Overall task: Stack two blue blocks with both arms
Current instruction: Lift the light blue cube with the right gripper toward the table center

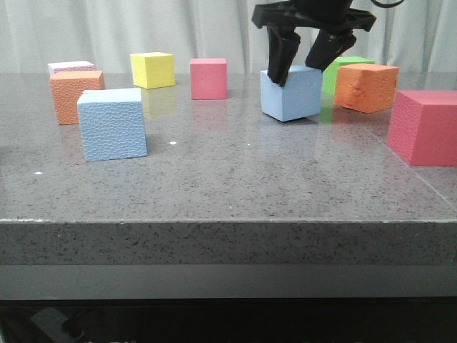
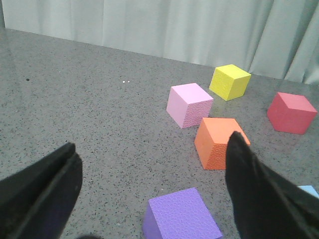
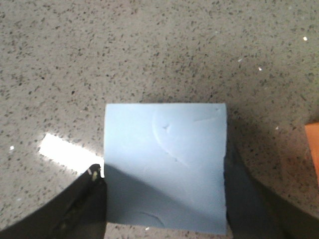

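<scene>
The pebbly blue block (image 1: 112,123) stands alone at the left of the grey table (image 1: 235,179); a corner of it shows in the left wrist view (image 2: 309,190). The smoother blue block (image 1: 293,94) sits at the back centre-right. My right gripper (image 1: 296,71) comes down on it from above. In the right wrist view its fingers (image 3: 82,204) press against both sides of the block (image 3: 164,159); my right gripper (image 3: 164,199) is shut on it. My left gripper (image 2: 152,149) is open and empty above a purple cube (image 2: 182,216). It is out of the front view.
An orange cube (image 1: 75,94), a lilac cube (image 1: 70,67), a yellow cube (image 1: 153,69) and a red cube (image 1: 209,78) stand at the back left. A green cube (image 1: 346,66) and an orange cube (image 1: 366,86) stand close behind the gripped block. A large red cube (image 1: 425,127) is at the right.
</scene>
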